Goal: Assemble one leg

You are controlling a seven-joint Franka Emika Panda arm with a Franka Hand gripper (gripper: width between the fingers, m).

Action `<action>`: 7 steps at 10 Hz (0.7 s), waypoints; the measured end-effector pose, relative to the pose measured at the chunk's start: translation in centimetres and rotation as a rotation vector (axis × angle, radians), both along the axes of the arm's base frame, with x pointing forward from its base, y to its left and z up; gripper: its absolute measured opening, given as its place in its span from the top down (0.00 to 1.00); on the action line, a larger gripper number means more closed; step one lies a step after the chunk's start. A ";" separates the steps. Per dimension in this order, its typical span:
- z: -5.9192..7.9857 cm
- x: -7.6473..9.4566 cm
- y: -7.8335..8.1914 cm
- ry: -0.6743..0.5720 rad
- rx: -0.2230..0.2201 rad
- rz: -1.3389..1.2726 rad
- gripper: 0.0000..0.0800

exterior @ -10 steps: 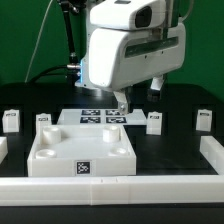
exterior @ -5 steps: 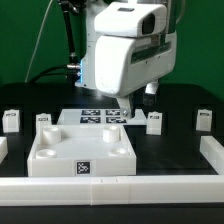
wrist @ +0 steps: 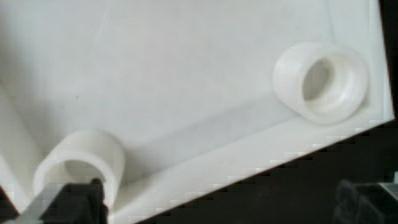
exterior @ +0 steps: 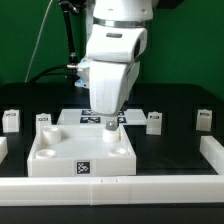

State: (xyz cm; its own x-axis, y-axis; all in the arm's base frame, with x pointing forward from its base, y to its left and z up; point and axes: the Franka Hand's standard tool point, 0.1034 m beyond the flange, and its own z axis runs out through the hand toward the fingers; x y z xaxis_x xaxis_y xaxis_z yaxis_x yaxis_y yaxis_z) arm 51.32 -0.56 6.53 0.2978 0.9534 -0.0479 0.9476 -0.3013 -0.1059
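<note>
Hand (exterior: 108, 124) spread wide above the edge of the white square tray (exterior: 60, 150), fingers (wrist: 68, 200) well apart, two round corner sockets (wrist: 320, 82) below, leg (exterior: 155, 122) upright on the black surface (exterior: 175, 150), beside the tray at the exterior view's right

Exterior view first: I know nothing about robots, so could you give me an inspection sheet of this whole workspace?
Surface: black table, white rails along its edges.
Job's things (sides as in the exterior view): outer left leg, inner left leg, inner right leg, outer right leg, all standing loose, none held; white square piece with round sockets.
Clutter: marker board, partly hidden.
Grippers: gripper open, empty, over the square piece's far corner.
Cables: thin dark cable behind the arm.
Surroundings: green backdrop.
</note>
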 end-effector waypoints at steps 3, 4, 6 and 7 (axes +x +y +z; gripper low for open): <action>-0.1 0.1 -0.2 -0.016 0.005 0.042 0.19; -0.5 -0.2 -0.4 -0.049 0.015 0.111 0.19; -1.3 -2.1 -1.2 -0.082 0.029 0.248 0.19; -1.8 -2.9 -1.8 -0.088 0.035 0.317 0.19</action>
State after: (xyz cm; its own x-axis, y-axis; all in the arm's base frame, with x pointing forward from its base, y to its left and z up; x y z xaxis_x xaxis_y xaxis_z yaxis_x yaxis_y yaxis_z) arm 48.38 -2.41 4.77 -0.0123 0.9999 -0.0008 0.9996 0.0122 -0.0242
